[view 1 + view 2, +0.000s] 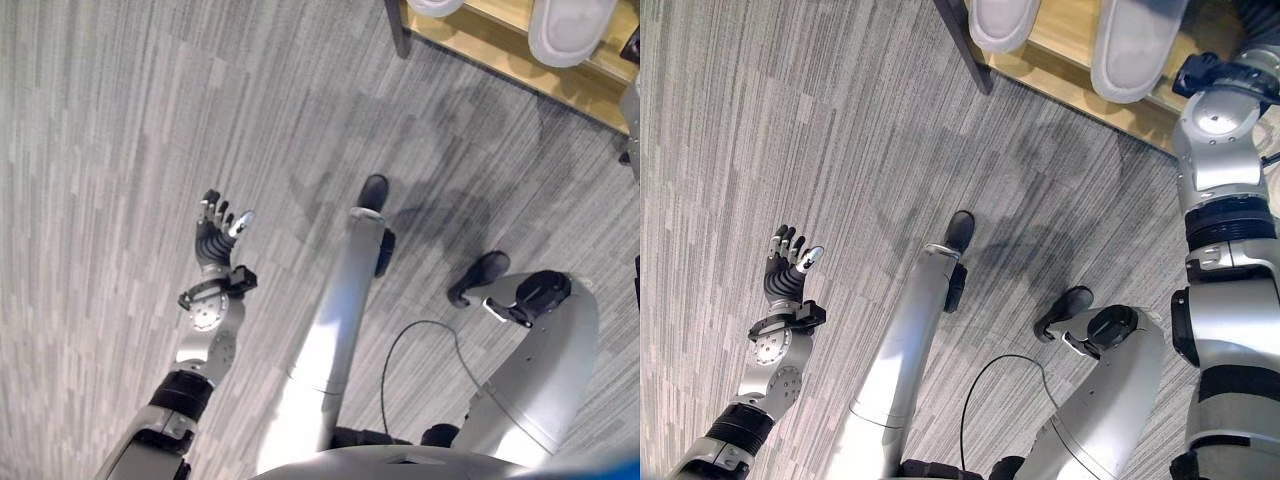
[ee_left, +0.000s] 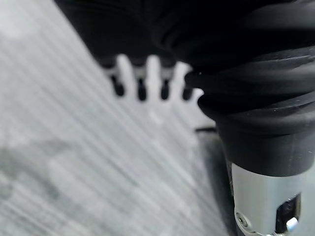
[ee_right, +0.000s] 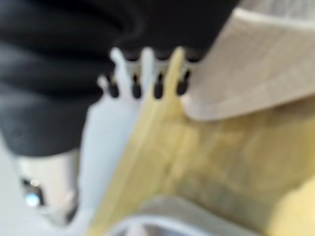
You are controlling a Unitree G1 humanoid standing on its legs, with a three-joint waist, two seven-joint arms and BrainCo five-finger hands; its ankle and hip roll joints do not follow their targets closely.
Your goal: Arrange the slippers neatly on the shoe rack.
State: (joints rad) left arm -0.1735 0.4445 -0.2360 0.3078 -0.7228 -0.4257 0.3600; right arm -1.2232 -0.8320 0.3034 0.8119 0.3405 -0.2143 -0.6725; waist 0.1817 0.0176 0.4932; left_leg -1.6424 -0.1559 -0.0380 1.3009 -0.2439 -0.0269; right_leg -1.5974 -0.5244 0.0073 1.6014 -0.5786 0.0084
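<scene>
Two pale slippers sit on the wooden shoe rack point(image 1: 1070, 40), one slipper point(image 1: 1003, 20) near the rack's dark post and the other slipper point(image 1: 1135, 45) just beside it. Going from the left, my left robot hand point(image 1: 787, 268) hangs over the grey carpet point(image 1: 840, 130), fingers straight and wide, holding nothing. My right robot hand point(image 3: 147, 78) is up at the rack, its fingertips point(image 3: 135, 91) loose and straight next to a slipper's side. I think my job now is to nudge that slipper straight. To do it well, I should push softly and flat, line both toes up, and not knock the pair off the wood.
</scene>
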